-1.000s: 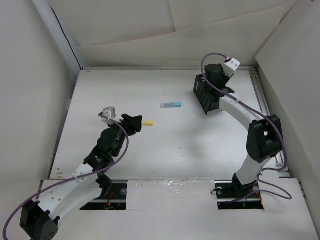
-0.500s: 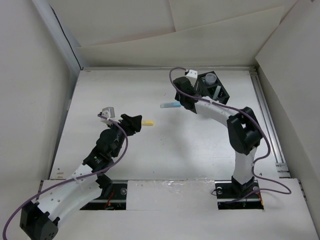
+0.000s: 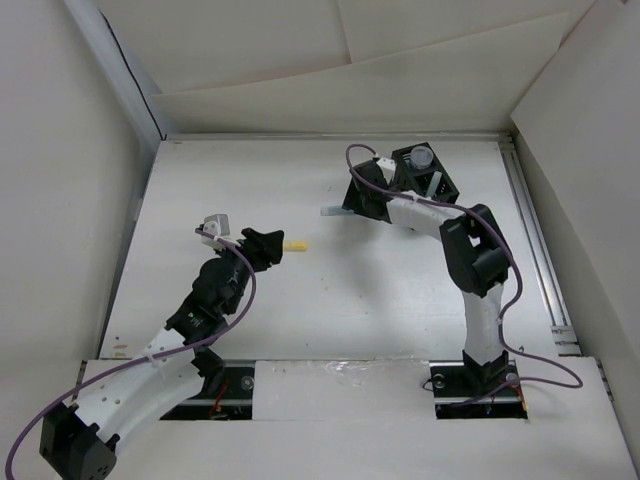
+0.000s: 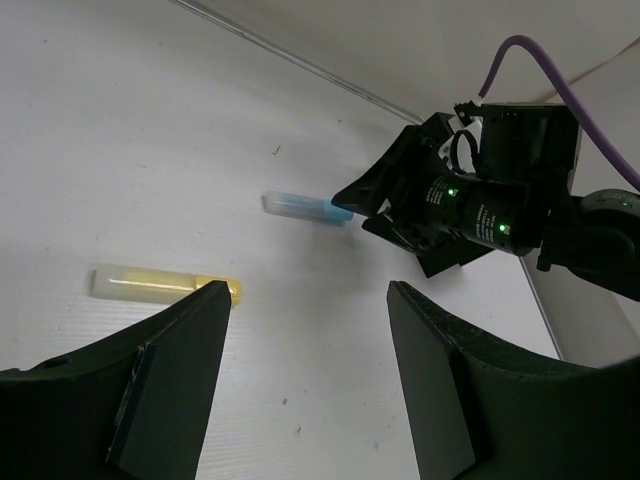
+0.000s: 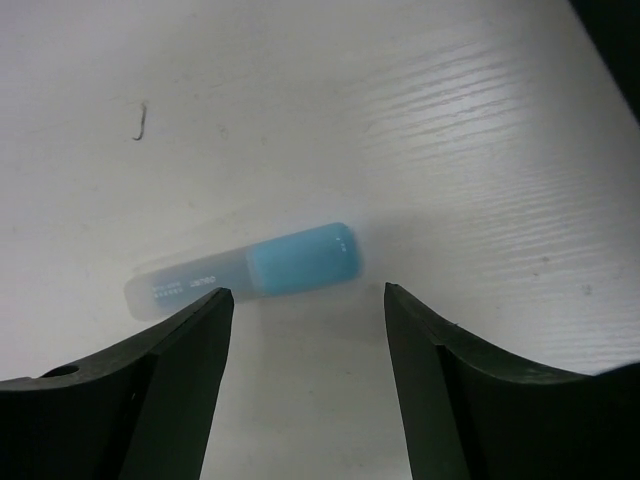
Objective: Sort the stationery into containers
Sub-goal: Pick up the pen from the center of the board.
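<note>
A light blue marker [image 5: 250, 268] lies on the white table just ahead of my open right gripper [image 5: 305, 330]; its pale end pokes out left of that gripper in the top view [image 3: 328, 211]. It also shows in the left wrist view [image 4: 305, 207]. A yellow marker [image 3: 296, 244] lies just right of my open, empty left gripper [image 3: 272, 248]; in the left wrist view it [image 4: 160, 284] lies beside the left finger. The black organizer [image 3: 425, 180] stands at the back right with a grey cylinder [image 3: 421, 157] in it.
The right arm [image 3: 470, 250] reaches from its base at the near edge to the back middle. White walls enclose the table on three sides. A metal rail [image 3: 535, 240] runs along the right edge.
The right gripper swung left from over the organizer, uncovering the grey cylinder there, and now sits low over the light blue marker. The left arm has not moved.
</note>
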